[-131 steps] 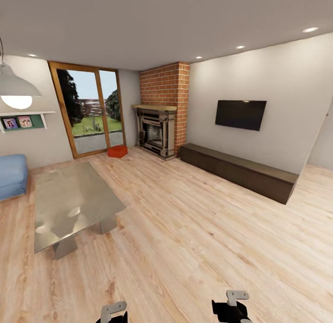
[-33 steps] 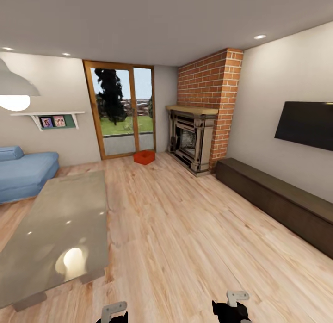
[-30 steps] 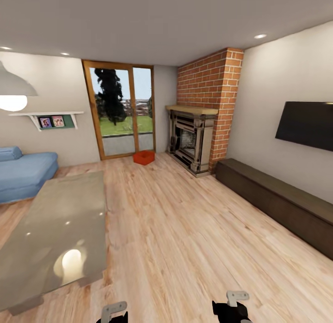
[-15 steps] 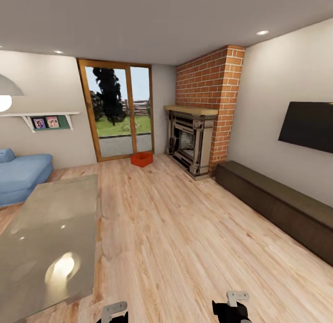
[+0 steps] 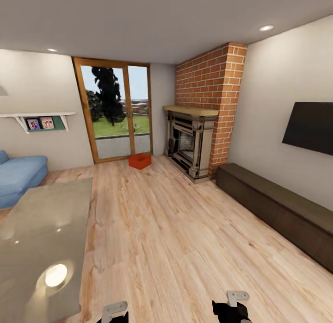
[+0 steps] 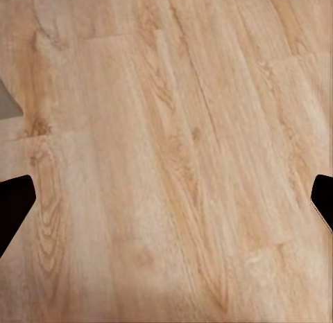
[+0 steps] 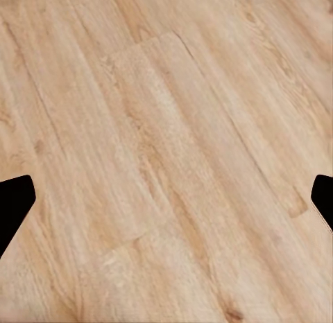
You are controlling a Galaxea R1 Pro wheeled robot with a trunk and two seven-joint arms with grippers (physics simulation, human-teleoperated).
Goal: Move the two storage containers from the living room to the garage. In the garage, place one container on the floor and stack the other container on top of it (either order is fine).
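Observation:
I am in the living room on light wood-plank flooring (image 5: 185, 239). A rust-red storage container (image 5: 139, 160) sits on the planks far ahead, in front of the wood-framed glass doors (image 5: 115, 111) and left of the dark fireplace (image 5: 189, 145). I make out one red shape there and cannot tell whether it is one bin or two. My left gripper (image 6: 166, 205) is open over bare planks, its black fingertips (image 6: 14, 208) wide apart. My right gripper (image 7: 166, 202) is open the same way, nothing between its fingertips (image 7: 15, 202). Both wrists (image 5: 113, 312) sit at the head view's lower edge.
A glass-topped low table (image 5: 37, 239) stands close on my left, a blue cushion seat (image 5: 18, 177) behind it. A long dark cabinet (image 5: 277, 212) runs along the right wall under a television (image 5: 310, 127). A brick chimney (image 5: 210, 77) rises over the fireplace.
The whole view has shifted: the camera has advanced and turned, so the table and blue seat slid left and the doors and fireplace look nearer. Both grippers stay open.

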